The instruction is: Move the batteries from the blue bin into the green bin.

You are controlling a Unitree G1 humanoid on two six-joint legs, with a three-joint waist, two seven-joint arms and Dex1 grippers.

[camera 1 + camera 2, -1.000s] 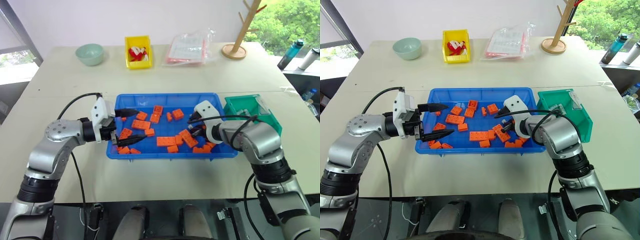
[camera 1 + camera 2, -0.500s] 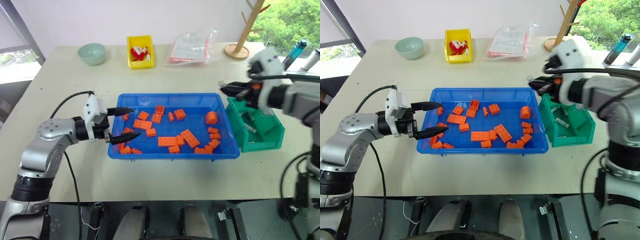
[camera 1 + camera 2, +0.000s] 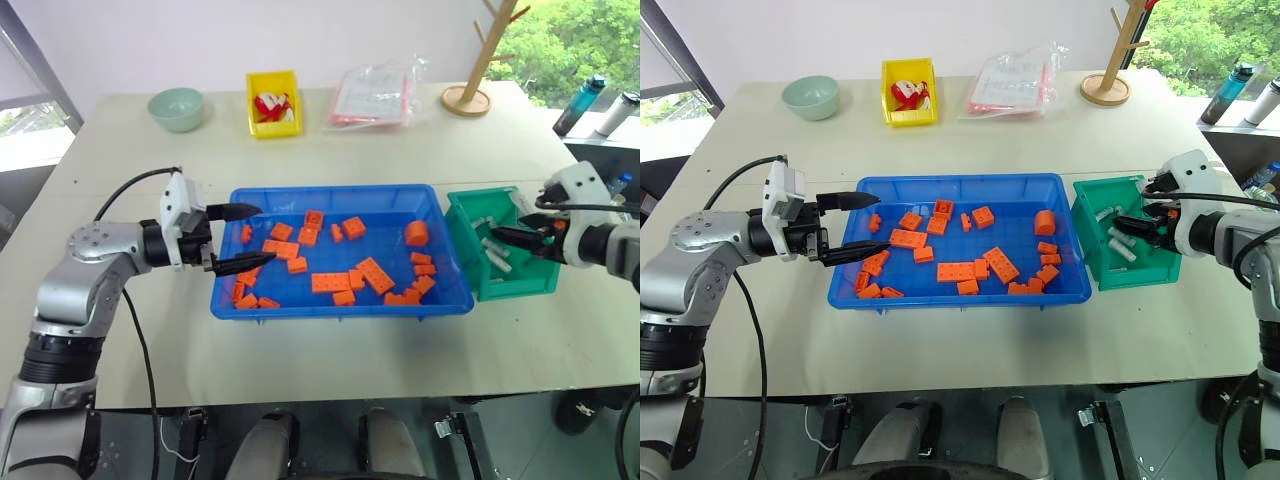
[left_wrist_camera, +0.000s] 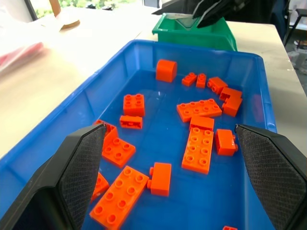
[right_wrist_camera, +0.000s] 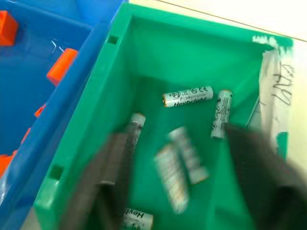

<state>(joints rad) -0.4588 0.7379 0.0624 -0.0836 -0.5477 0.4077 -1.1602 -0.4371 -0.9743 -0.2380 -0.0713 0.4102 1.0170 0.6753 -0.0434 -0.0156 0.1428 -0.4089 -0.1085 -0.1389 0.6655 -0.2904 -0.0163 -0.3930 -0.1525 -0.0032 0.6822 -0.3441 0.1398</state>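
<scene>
There are two end effectors, the left end effector and the right end effector, each with two black fingers. Between them stands one blue bin holding roughly twenty orange blocks (several overlap near the left end effector, so the tally is approximate). Under the right end effector sits one green bin with at least six batteries; two of them are blurred. Far beyond the left end effector are one pale green bowl and one yellow bin. Beyond the right end effector are one clear plastic bag, one wooden stand and two bottles.
</scene>
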